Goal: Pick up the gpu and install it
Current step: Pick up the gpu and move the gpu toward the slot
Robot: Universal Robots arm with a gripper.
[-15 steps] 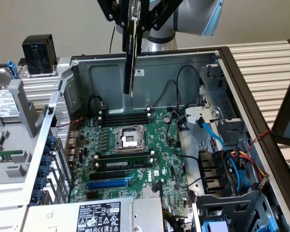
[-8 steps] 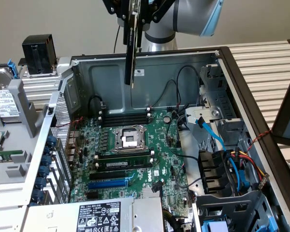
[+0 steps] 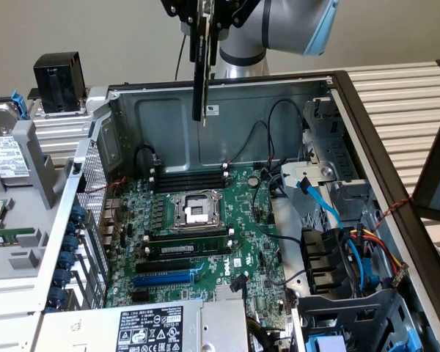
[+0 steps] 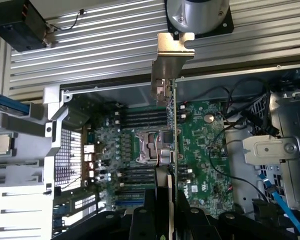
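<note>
The gpu [image 3: 199, 73] hangs edge-on as a thin dark card above the back wall of the open computer case [image 3: 161, 125]. My gripper [image 3: 205, 16] is shut on its upper edge, high over the case. In the wrist view the gpu [image 4: 169, 70] runs edge-on away from my gripper [image 4: 163, 212], its silver metal end bracket at the far end and a thin green edge along it. Below lies the large green motherboard [image 3: 213, 242] with a blue expansion slot [image 3: 163, 279] near the case's front. The card is well clear of the board.
A CPU socket [image 3: 194, 210] and black RAM sticks [image 3: 187, 248] sit on the motherboard. A power supply [image 3: 154, 330] fills the near corner. A drive cage with blue and coloured cables [image 3: 352, 257] stands at the exterior view's right. A black box [image 3: 59, 72] rests behind the case.
</note>
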